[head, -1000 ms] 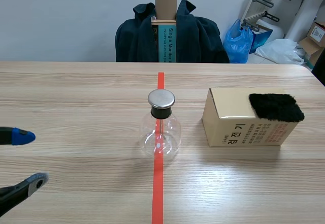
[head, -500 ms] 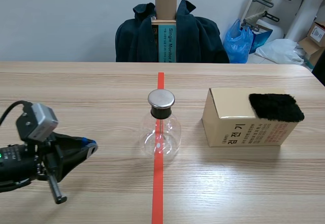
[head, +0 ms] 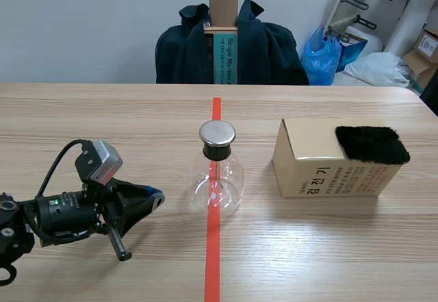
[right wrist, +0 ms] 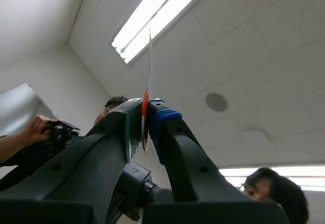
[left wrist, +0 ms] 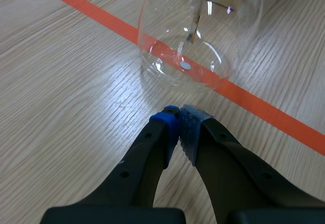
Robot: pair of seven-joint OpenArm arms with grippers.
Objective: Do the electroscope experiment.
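left gripper (head: 156, 198) low over the table (head: 328, 247), fingers together, blue pad (left wrist: 167, 126) pressed against the grey one, nothing between them. glass flask (left wrist: 198, 46) stands just ahead of the fingertips, not touching them, on the orange-red line. a thin rod (left wrist: 195, 23) hangs inside it. metal cap (head: 217, 133) sits on its black neck. beyond the flask from these fingers is a cardboard box (head: 311, 168), with a black fur cloth (head: 371, 144) lying on the far end of its top. right gripper (right wrist: 145, 120) points up at the ceiling, fingers clamped on a thin white strip (right wrist: 149, 56) that rises edge-on from between the pads and is orange-red where pinched.
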